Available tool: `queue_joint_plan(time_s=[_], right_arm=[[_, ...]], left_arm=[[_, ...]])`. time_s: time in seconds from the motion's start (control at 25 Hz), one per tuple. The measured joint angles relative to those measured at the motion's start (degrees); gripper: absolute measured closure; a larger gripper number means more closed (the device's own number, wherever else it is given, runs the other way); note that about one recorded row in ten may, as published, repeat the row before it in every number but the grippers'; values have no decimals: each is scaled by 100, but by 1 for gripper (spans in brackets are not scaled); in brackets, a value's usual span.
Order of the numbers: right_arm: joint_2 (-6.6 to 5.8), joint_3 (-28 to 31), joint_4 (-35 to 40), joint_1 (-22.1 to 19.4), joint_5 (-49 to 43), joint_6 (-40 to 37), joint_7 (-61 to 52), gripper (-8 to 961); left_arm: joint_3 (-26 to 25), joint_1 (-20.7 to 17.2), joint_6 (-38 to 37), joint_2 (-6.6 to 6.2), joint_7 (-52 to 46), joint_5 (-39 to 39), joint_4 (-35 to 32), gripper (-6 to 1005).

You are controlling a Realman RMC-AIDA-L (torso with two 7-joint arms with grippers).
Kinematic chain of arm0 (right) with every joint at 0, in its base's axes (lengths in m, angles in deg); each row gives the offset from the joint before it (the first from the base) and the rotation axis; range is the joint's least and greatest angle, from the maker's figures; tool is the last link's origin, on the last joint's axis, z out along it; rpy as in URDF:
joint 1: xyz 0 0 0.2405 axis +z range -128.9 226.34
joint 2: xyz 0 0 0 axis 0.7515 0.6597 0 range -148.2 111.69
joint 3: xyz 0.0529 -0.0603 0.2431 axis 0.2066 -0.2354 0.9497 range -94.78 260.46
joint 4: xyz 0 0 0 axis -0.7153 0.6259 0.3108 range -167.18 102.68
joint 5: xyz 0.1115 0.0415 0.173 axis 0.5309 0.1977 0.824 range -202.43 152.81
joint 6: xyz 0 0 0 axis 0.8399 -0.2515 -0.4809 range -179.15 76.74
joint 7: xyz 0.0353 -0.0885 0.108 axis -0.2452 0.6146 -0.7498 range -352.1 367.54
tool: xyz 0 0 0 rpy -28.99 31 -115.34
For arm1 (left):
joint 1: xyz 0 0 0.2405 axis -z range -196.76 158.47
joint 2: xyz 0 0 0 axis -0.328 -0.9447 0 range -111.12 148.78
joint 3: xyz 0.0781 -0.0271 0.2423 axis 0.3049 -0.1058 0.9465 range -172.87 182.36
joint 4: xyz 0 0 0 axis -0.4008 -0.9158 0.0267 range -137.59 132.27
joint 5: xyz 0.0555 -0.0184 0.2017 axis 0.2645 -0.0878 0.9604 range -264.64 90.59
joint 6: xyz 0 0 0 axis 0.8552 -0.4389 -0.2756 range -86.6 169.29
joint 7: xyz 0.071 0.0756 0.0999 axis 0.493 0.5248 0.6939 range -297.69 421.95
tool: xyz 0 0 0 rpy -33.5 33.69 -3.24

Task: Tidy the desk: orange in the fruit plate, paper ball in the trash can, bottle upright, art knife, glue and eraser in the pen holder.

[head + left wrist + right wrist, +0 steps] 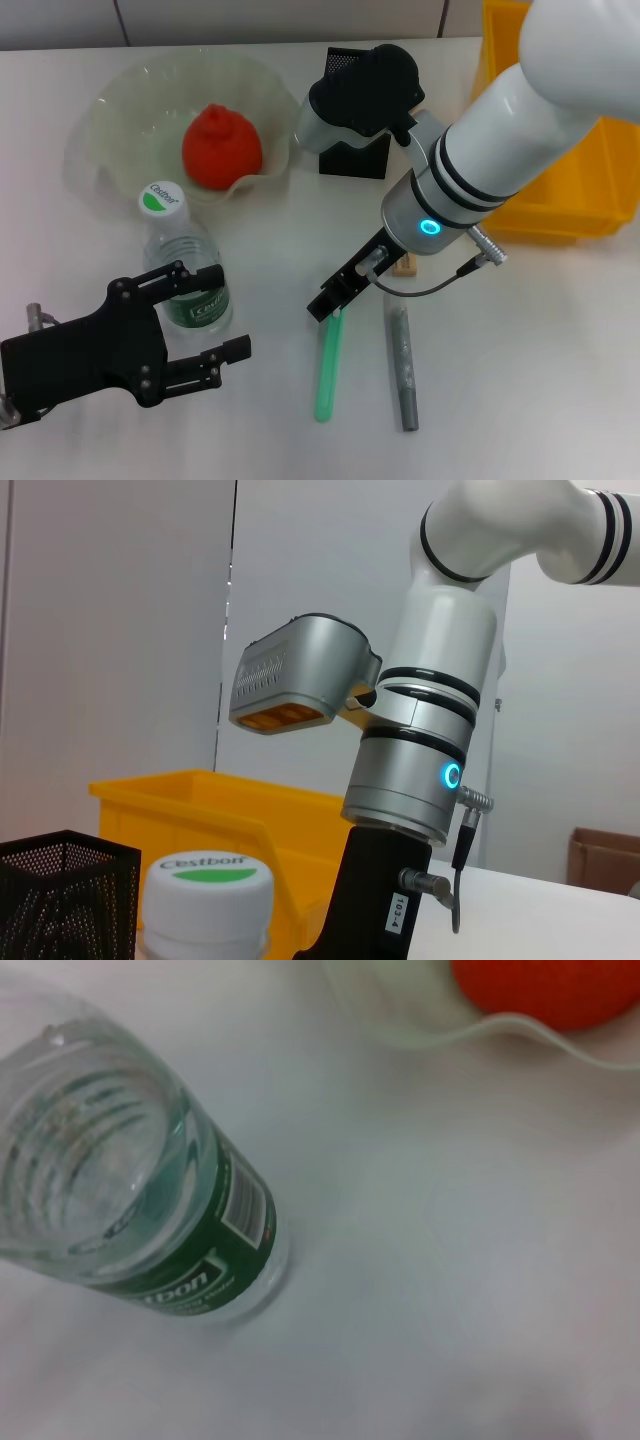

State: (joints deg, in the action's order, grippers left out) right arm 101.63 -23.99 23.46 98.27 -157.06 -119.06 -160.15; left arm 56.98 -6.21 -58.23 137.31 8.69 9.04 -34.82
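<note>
The orange (pixel 221 146) lies in the clear fruit plate (pixel 120 100). The bottle (pixel 187 270) stands upright in front of the plate, white cap up. My left gripper (pixel 230 310) is open at the bottle's near side, both fingers in front of it. My right gripper (pixel 325 303) hangs low over the top end of the green art knife (pixel 328 365), which lies flat. A grey glue stick (pixel 402 365) lies beside the knife, and a small tan eraser (pixel 404 265) sits under the right wrist. The black mesh pen holder (pixel 355 150) is partly hidden by the right arm. No paper ball shows.
A yellow bin (pixel 560 200) stands at the right rear, also visible as the yellow bin (pixel 200 820) behind the bottle cap (pixel 208 880). The right wrist view shows the bottle (pixel 130 1190) and the orange (pixel 550 990) beyond the plate rim (pixel 450 1035).
</note>
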Motion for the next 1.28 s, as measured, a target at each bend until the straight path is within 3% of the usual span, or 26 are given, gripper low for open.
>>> queue_joint_plan(time_s=[0.48, 0.68, 0.92, 1.28], right_arm=[[0, -32, -232, 108, 97, 114, -31, 357], [0, -72, -241, 124, 104, 118, -31, 477], [0, -100, -309, 175, 113, 87, -31, 489], [0, -102, -317, 215, 113, 39, -11, 592]], left_arm=[[-28, -2, -1, 0, 0, 0, 0, 214], [-38, -2, -1, 0, 0, 0, 0, 213], [-49, -2, -1, 0, 0, 0, -1, 213], [-49, -2, -1, 0, 0, 0, 0, 214]])
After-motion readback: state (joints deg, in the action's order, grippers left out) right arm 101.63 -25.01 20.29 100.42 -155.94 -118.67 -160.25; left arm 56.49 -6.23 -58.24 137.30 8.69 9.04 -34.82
